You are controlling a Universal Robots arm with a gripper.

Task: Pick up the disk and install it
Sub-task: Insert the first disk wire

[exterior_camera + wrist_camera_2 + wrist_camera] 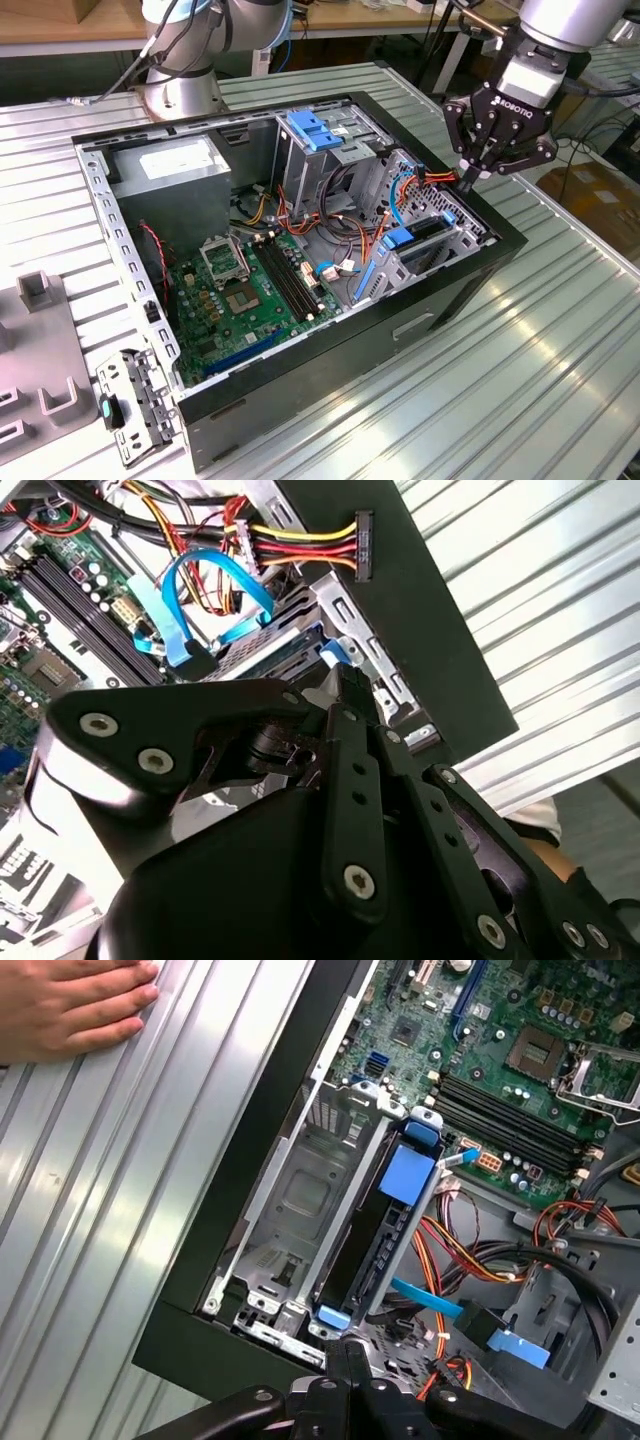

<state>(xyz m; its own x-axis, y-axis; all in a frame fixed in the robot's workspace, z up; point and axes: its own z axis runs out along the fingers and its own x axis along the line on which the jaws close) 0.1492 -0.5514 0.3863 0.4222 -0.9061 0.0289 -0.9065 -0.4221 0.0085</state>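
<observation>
- Exterior view — raised, off the arm, angled down across the whole open computer case (330,350) and ribbed worktop (530,380).
- Both wrist views look close past the end effector (346,1355) into the drive cage (300,1200), sharing the motherboard (480,1050) (75,605).

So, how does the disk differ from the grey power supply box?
The disk is slim and dark; the power supply box is bulkier and grey. The disk has blue rail ends; the box has a white sticker. The disk stands on edge near the gripper; the box lies at the opposite corner. Both sit inside the case.
</observation>
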